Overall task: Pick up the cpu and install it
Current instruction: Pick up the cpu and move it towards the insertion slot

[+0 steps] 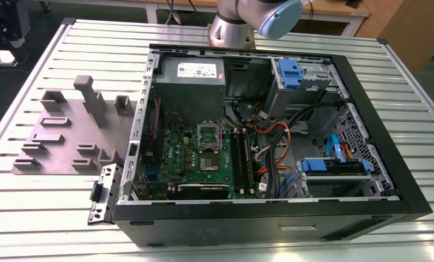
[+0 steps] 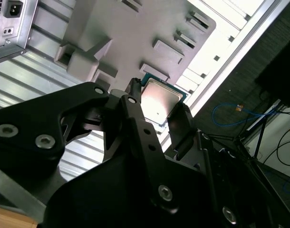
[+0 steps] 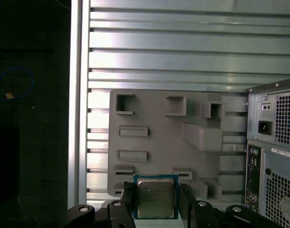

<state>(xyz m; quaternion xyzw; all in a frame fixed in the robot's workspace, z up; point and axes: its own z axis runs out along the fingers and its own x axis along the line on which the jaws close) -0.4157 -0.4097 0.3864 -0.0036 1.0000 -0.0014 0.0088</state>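
One cpu (image 3: 156,198) between jaws, lid camera-ward

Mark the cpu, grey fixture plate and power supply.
cpu (image 3: 156,198): first wrist view, metal top.
grey fixture plate (image 3: 159,140): first wrist view, bare flat middle.
power supply (image 1: 195,70): exterior view, white label.

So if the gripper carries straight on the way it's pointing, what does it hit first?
Most likely the grey fixture plate on the slatted table: in the first wrist view it lies directly beyond the gripper, whose jaws hold the cpu. The gap is unclear.
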